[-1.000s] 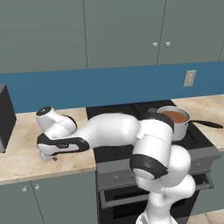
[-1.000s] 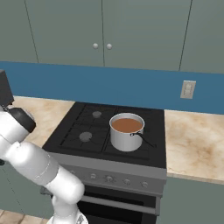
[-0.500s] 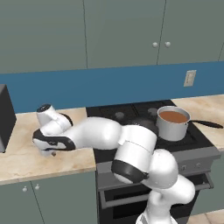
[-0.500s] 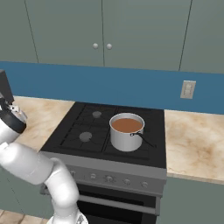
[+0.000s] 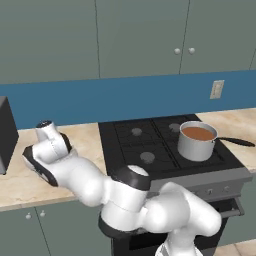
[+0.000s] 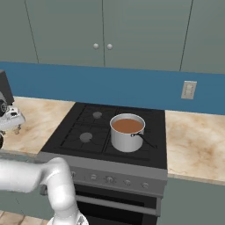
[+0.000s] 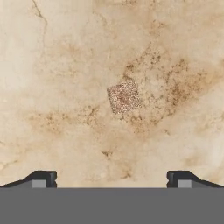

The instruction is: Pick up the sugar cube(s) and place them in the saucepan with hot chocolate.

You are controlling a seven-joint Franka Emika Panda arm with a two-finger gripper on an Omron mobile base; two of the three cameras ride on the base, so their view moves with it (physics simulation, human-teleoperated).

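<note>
Marbled beige stone makes up the counter [image 7: 57,65], and on it a single sugar cube [image 7: 124,96] lies alone, a small speckled tan block turned slightly askew, with bare stone on every side of it. In the hand view the gripper [image 7: 112,178] looks straight down at that cube, its two dark fingertips [image 7: 41,178] standing far apart at the bottom of the picture, spread wide and holding nothing; the cube sits above the gap between them and touches neither tip. Taking the black stove [image 5: 165,150] as the landmark, the arm reaches out over the stretch of counter to the stove's left, where its white wrist hangs above the stone, near the dark box [image 5: 7,135] at the far left edge. The cube itself is too small to make out in either base view. The saucepan with hot chocolate [image 5: 197,141] stands upright on the stove's front right burner, silver and straight-sided, filled with brown liquid, its thin black handle [image 5: 236,142] pointing away to the right over the stove's edge. From the right base view the same pan [image 6: 127,132] stands near the middle of the stove top, well apart from the wrist at the left border of that picture.
</note>
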